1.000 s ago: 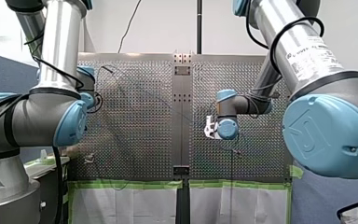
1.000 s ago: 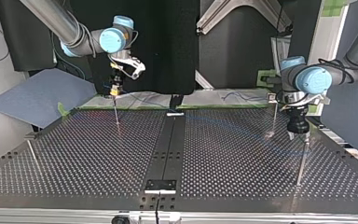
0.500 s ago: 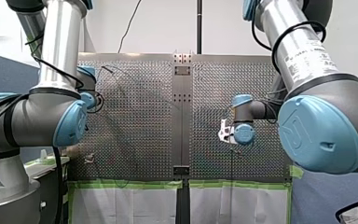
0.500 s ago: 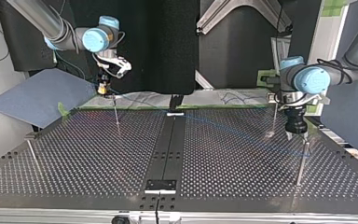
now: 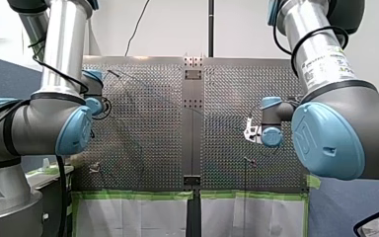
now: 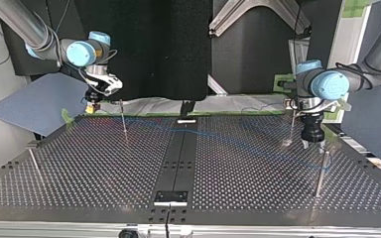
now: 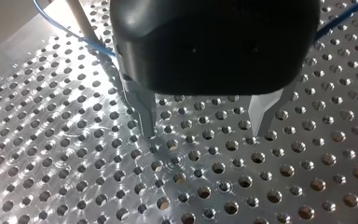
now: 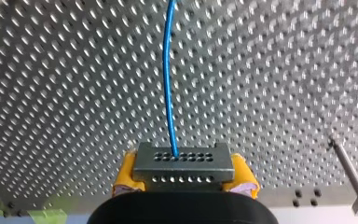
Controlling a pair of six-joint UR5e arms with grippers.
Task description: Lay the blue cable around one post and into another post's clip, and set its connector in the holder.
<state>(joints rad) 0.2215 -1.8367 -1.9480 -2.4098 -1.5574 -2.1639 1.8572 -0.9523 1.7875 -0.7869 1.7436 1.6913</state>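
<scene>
My right gripper (image 8: 183,179) pinches the grey connector (image 8: 182,161) tight between its yellow pads (image 8: 127,176). The blue cable (image 8: 168,84) comes out of it, straight ahead. In the top view this gripper hangs at ten o'clock of the table (image 6: 79,168), and the cable runs low across it to three o'clock. There my left gripper (image 7: 203,135) hangs with its metal fingers (image 7: 144,109) wide apart, holding nothing.

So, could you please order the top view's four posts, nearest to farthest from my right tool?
1. Back-left post, beside my right tool.
2. Left-edge post, further forward.
3. Back-right post, view's right.
4. Front-right post, right and forward.
</scene>
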